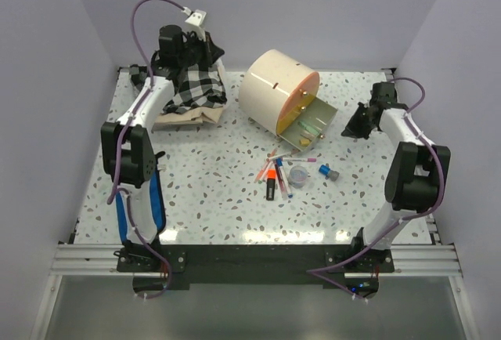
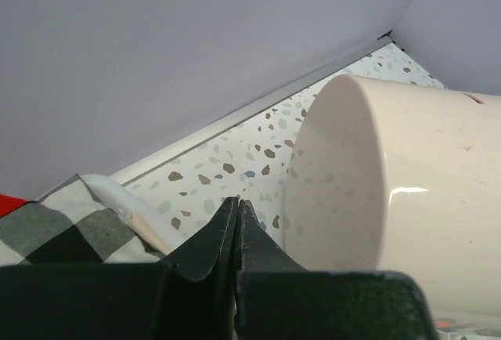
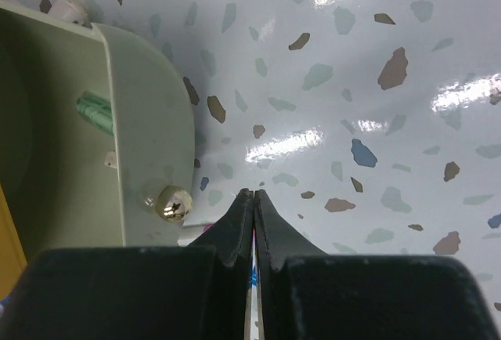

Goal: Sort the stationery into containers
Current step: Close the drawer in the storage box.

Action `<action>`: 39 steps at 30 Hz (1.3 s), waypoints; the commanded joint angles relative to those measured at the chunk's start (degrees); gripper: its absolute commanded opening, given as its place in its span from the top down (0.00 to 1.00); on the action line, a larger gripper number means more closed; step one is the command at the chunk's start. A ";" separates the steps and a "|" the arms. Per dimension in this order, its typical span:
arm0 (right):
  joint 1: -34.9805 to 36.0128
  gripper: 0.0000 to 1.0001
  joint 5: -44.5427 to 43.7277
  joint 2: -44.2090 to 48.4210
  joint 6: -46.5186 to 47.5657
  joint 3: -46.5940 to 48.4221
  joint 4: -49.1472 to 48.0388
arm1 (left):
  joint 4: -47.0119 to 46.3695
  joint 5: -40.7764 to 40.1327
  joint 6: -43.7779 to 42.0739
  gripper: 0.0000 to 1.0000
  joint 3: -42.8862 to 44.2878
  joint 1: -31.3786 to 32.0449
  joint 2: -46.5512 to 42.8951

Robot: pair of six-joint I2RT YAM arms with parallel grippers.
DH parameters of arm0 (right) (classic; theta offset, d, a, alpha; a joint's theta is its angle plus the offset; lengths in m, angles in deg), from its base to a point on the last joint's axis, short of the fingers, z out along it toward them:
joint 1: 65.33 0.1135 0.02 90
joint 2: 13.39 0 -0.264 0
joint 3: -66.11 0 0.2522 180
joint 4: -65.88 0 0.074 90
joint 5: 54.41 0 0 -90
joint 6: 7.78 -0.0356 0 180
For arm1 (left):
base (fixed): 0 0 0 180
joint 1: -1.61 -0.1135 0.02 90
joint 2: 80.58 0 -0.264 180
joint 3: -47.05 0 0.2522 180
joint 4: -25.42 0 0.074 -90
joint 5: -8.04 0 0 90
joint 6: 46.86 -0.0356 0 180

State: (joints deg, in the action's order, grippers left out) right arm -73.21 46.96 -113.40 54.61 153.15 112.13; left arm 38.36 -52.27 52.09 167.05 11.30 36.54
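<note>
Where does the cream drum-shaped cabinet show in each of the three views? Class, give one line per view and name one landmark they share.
Top external: the cabinet lies at upper centre, its green drawer pulled out at its lower right.
Left wrist: the cabinet's curved cream wall fills the right half.
Right wrist: only the open drawer, with its gold knob, shows at the left.
Shared landmark: the speckled tabletop, seen in all three.

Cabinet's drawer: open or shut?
Open: the green drawer sticks out from the cream cabinet, a green eraser lying inside.
</note>
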 commanded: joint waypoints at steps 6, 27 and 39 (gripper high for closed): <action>0.41 1.00 5.49 -5.81 -3.67 4.42 -5.24 | -2.35 2.30 -1.04 1.00 3.01 4.10 3.11; 7.17 1.00 11.65 -13.46 -9.91 12.86 -7.00 | -1.20 6.52 0.01 1.00 3.10 7.62 5.31; 10.78 1.00 12.62 -12.23 -12.99 12.77 -5.86 | -1.20 7.40 0.37 1.00 1.96 8.85 4.26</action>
State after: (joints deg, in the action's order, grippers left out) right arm -62.93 56.95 -126.71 44.12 165.26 107.02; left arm 38.45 -47.83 51.56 168.40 18.56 41.90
